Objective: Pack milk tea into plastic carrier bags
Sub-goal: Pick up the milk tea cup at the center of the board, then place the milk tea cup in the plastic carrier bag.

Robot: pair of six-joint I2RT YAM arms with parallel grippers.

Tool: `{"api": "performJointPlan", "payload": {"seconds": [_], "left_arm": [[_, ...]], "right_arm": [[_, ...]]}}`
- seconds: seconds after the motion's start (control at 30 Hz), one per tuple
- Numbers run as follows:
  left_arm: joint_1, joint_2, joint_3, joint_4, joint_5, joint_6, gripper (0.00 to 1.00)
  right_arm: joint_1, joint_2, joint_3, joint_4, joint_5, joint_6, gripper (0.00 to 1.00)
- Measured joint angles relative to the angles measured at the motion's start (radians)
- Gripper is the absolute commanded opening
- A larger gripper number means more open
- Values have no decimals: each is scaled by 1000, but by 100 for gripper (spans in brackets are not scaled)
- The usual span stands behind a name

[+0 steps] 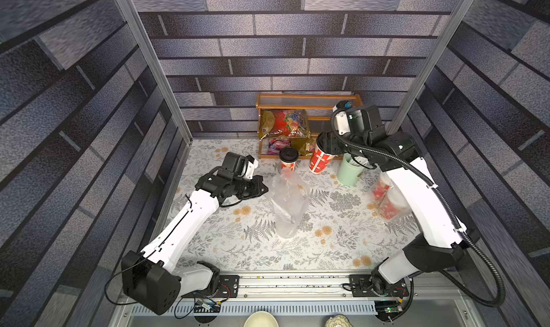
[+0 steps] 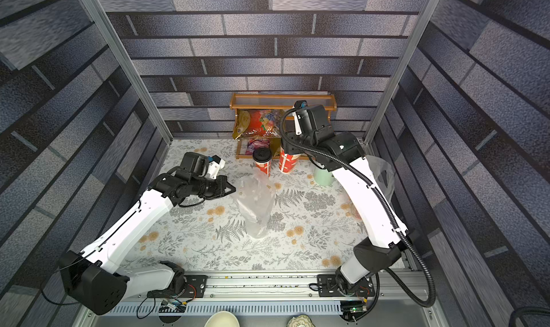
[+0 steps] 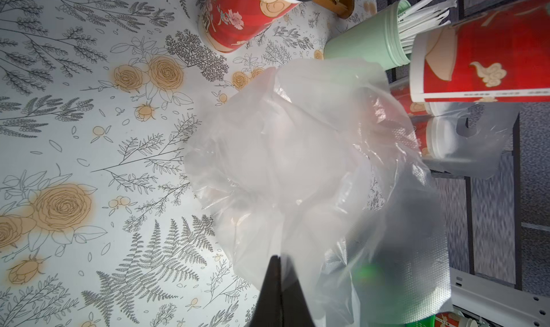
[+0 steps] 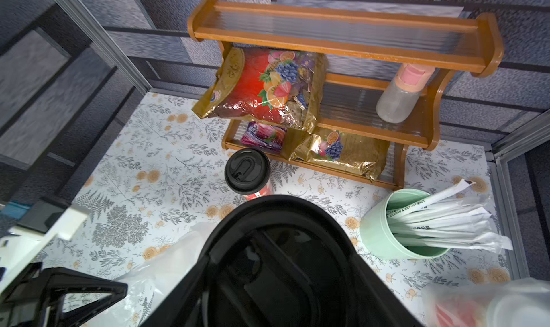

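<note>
My left gripper (image 1: 263,188) (image 3: 278,258) is shut on the rim of a clear plastic carrier bag (image 1: 287,203) (image 2: 256,203) (image 3: 297,161) that lies crumpled mid-table. My right gripper (image 1: 326,145) (image 2: 290,148) is shut on a red milk tea cup (image 1: 320,160) (image 2: 288,163) (image 3: 482,69), held tilted in front of the shelf; its black lid (image 4: 282,266) fills the right wrist view and hides the fingers. Another black-lidded milk tea cup (image 1: 288,158) (image 4: 247,173) stands just left of it. Two white-lidded cups sit in a second bag (image 1: 387,200) (image 3: 446,138) under the right arm.
A wooden shelf (image 1: 306,102) (image 4: 342,27) with snack packets (image 4: 262,87) and a pink-capped bottle (image 4: 398,99) stands against the back wall. A pale green cup of straws (image 1: 351,169) (image 4: 395,236) is beside the held cup. Walls close in on both sides.
</note>
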Motion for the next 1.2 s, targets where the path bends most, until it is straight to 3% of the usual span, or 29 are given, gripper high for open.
{"api": "performJointPlan", "payload": {"seconds": [0.4, 0.6, 1.2], "left_arm": [[8, 0, 0, -6, -4, 0, 0], [8, -6, 0, -29, -27, 1, 0], [8, -15, 0, -46, -37, 2, 0]], "right_arm": [[194, 14, 184, -87, -24, 65, 62], [285, 64, 191, -82, -29, 90, 61], [338, 83, -235, 198, 44, 135, 59]]}}
